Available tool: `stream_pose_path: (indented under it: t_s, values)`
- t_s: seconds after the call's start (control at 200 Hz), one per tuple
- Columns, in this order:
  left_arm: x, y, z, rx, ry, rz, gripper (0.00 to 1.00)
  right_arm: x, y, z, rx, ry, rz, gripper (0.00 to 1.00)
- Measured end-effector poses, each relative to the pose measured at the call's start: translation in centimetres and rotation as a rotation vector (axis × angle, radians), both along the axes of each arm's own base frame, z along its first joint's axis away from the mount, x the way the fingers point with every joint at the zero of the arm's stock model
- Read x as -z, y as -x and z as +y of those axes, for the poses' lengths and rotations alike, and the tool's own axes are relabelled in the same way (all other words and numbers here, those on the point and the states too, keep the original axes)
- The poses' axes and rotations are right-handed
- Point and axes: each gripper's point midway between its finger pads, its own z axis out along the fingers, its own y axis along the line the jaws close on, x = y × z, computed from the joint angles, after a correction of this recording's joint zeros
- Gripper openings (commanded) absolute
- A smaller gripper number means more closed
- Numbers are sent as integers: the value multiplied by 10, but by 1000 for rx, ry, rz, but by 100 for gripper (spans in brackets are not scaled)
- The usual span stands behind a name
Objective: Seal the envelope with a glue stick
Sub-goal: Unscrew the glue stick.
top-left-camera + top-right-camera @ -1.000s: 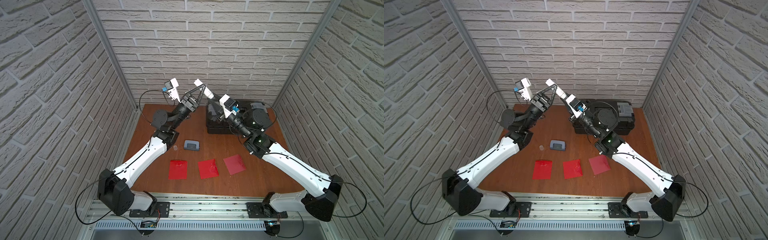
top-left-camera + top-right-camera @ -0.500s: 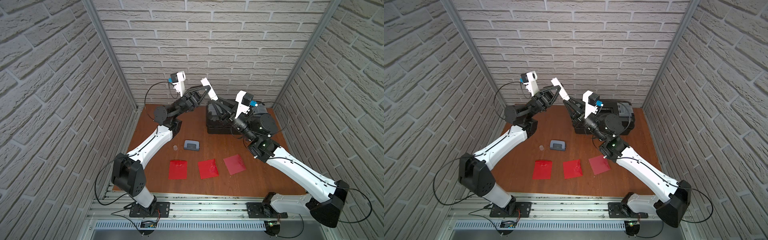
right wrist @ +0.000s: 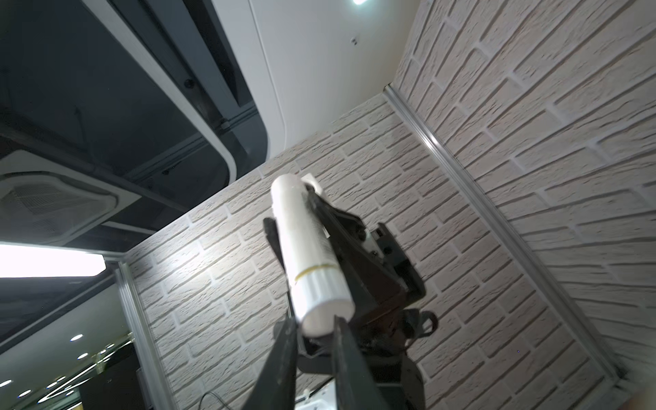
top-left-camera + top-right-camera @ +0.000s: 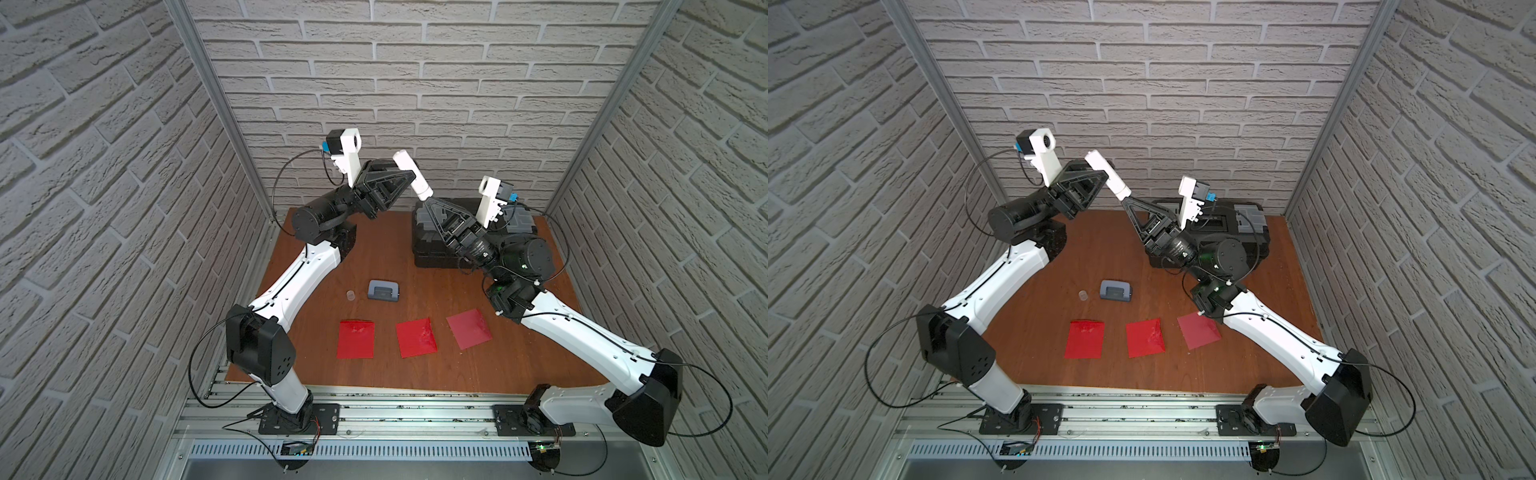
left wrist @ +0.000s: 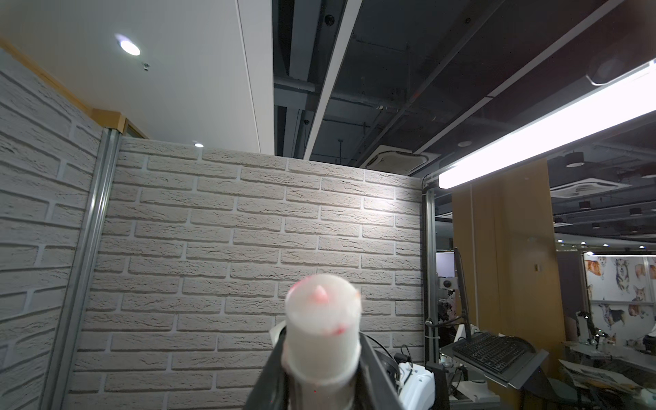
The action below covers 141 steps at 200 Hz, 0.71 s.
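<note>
Above the back of the table (image 4: 395,249), upper middle in both top views, the glue stick (image 4: 405,162) hangs tilted in the air between the two arms. The left gripper (image 4: 412,178) is part closed and clamped round its barrel. The right gripper (image 4: 428,200) is closed down tight on the lower end. In the right wrist view the ridged knob (image 3: 321,287) sits pinched between the finger tips. Change over the last second: the stick has barely shifted, but the right wrist has rolled, and its camera has swung further out to the right of the gripper. The left arm has also re-posed, its wrist camera now higher. We read this as the knob being turned against a held barrel, winding glue out. The left wrist view shows the bare glue face (image 5: 321,305), blurred and flecked with red. The cap (image 4: 351,295) lies on the table left of the punch (image 4: 383,289), so the stick is open. Three red envelopes (image 4: 355,338) lie untouched in a row at lower middle, well apart from both grippers. We cannot tell which is meant. The black case (image 4: 428,249) sits behind the right arm. No gluing yet, by our reading. The stick must next go down to a flap.
</note>
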Motion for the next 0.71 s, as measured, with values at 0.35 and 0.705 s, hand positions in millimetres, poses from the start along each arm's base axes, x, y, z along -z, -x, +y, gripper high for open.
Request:
stream_pose_path:
  t_s: [0.35,0.705]
  values:
    - [30,-49,14,-206,46,300,0,1,11,-18,302,290,-216,55]
    - [34,-47,-6,-235,124,488,0,19,-9,1,572,555,-626,53]
